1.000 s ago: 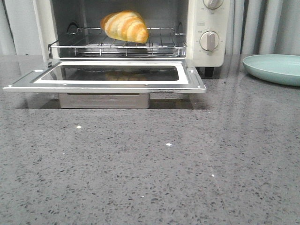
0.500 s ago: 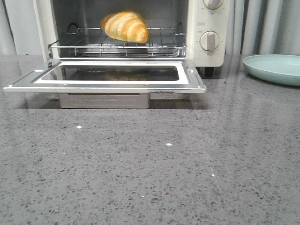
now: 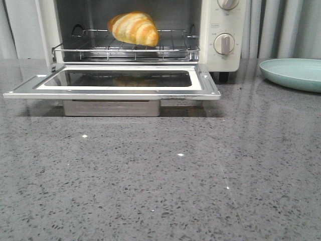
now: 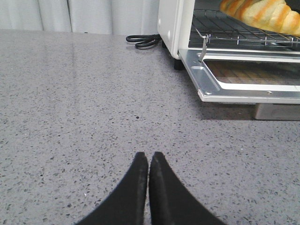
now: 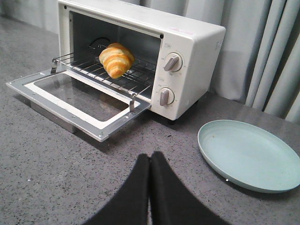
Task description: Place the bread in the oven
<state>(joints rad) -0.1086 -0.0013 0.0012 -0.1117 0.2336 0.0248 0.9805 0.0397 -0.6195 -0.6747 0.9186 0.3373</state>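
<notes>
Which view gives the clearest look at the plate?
The right wrist view: the pale green plate shows whole, empty, on the counter beside the oven. The front view catches only part of it, cut off by the picture's right edge. The left wrist view does not show it.

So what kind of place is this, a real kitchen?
Probably a mock kitchen counter: a toaster oven with bread on its rack, a pale green plate, grey speckled countertop, curtains behind.

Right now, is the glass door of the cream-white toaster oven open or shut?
Open. The glass-windowed drop-down door lies flat before the cream-white toaster oven, and the striped golden bread sits on the wire rack inside.
</notes>
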